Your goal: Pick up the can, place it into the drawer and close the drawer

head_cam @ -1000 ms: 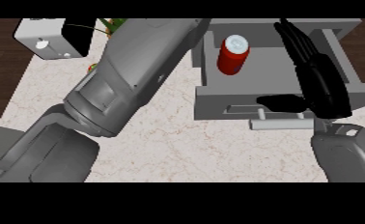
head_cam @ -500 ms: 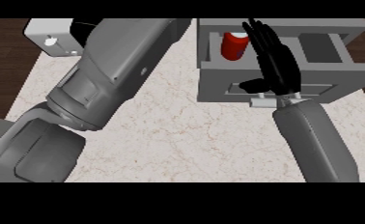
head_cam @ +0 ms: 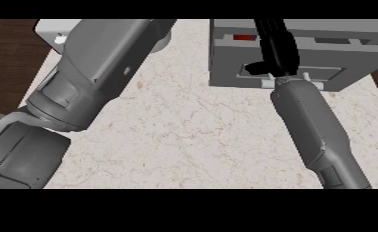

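Head view, closing step. The drawer (head_cam: 284,63) stands at the far right of the marbled desk (head_cam: 199,131) and appears nearly shut: only a narrow slot remains at its top, and in that slot a sliver of red, judged to be the can (head_cam: 244,37), shows toward the drawer's left side. The can therefore lies inside the drawer, mostly hidden.

The right hand (head_cam: 277,51) lies over the drawer's front with its fingers extended and straight along the top of the unit, thumb to the left just above the pale handle (head_cam: 291,82); it encloses nothing. The right forearm (head_cam: 317,131) runs from the handle down toward the near edge of the desk. The left forearm (head_cam: 96,81) crosses the desk well to the left of the drawer; its hand is out of sight, so its state cannot be told. A pale boxy object (head_cam: 55,33) sits left of the drawer, beyond that forearm.

To finish well, judged from this layout: push squarely along the drawer's travel, with contact centred near the handle so the front does not skew, and continue until the slot over the can disappears.
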Robot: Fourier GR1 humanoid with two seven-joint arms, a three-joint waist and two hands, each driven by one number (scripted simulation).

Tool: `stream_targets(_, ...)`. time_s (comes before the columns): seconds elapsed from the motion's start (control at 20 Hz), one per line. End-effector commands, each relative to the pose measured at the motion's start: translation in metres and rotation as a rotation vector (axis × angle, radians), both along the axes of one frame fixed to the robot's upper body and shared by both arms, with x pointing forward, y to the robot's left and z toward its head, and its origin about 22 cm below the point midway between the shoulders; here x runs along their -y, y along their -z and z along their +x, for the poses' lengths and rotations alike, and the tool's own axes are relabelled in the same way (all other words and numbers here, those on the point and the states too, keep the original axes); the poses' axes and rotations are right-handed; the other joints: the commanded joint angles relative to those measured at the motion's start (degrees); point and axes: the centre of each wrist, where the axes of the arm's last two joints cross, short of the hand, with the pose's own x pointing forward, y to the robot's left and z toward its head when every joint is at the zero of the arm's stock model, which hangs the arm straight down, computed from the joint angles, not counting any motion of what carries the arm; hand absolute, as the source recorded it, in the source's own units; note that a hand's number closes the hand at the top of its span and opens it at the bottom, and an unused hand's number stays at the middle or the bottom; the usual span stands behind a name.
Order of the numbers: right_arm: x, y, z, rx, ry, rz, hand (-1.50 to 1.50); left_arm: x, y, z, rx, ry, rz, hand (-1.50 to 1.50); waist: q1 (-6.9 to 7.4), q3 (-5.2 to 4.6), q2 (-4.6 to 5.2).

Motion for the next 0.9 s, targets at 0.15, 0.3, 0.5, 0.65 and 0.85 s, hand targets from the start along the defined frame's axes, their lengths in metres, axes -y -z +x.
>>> stream_targets(0.15, -0.005, -0.019, 0.033, 0.074, 0.061, -0.035, -1.50, -0.022, -0.001, 0.001, -0.017, 0.006, 0.008, -1.50, 2.24, -0.02, 0.17)
stream_targets(0.3, -0.001, -0.020, 0.038, 0.088, 0.081, -0.035, -1.50, -0.029, 0.007, -0.002, -0.033, 0.007, 0.009, -1.50, 2.83, -0.03, -0.04)
stream_targets(0.5, -0.008, -0.043, 0.050, 0.119, 0.093, -0.036, -1.50, -0.039, 0.004, -0.005, -0.005, 0.031, 0.028, -1.50, 3.92, -0.03, 0.39)
stream_targets(0.65, -0.016, -0.060, 0.057, 0.123, 0.082, -0.046, -1.50, -0.044, 0.006, -0.007, -0.029, 0.026, -0.001, -1.50, 3.50, -0.03, 0.49)
stream_targets(0.85, -0.007, -0.073, 0.062, 0.128, 0.065, 0.004, -1.50, -0.063, 0.007, -0.008, -0.007, 0.029, 0.022, -1.50, 3.37, 0.01, 0.46)
